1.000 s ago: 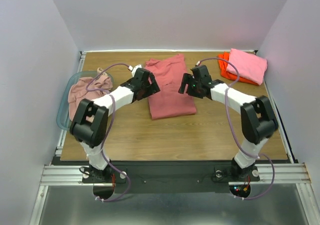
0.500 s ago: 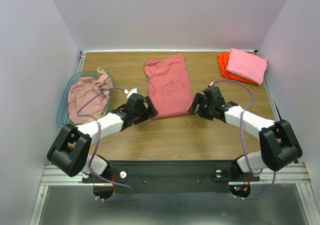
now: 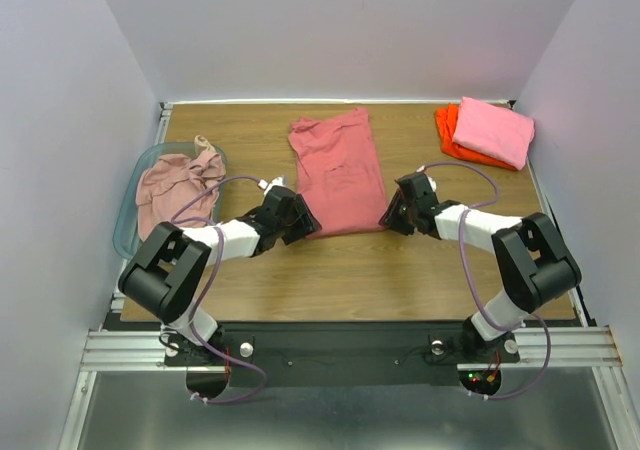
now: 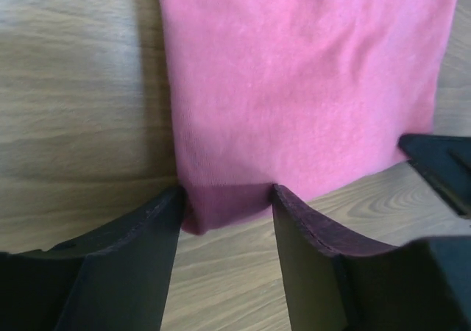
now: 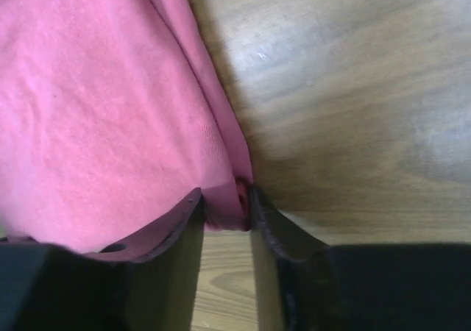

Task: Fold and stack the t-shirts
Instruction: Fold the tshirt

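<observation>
A dusty salmon-red t-shirt (image 3: pixel 340 170) lies as a long folded strip in the middle of the table. My left gripper (image 3: pixel 305 225) is at its near left corner. In the left wrist view the jaws (image 4: pixel 227 206) stand open astride that corner of the shirt (image 4: pixel 294 88), which lies flat between them with wood showing below. My right gripper (image 3: pixel 390 218) is at the near right corner. In the right wrist view it (image 5: pixel 224 202) is closing on a bunched fold of the shirt (image 5: pixel 96 110).
A folded bright pink t-shirt (image 3: pixel 495 130) lies on an orange one (image 3: pixel 450 135) at the back right. A translucent blue-green basket (image 3: pixel 126 225) at the left edge holds crumpled pale pink and beige shirts (image 3: pixel 175 185). Walls close in on three sides.
Both grippers came back from the shirt's sides to its near corners. Both jaws narrowed, the right pair closing on the cloth.
</observation>
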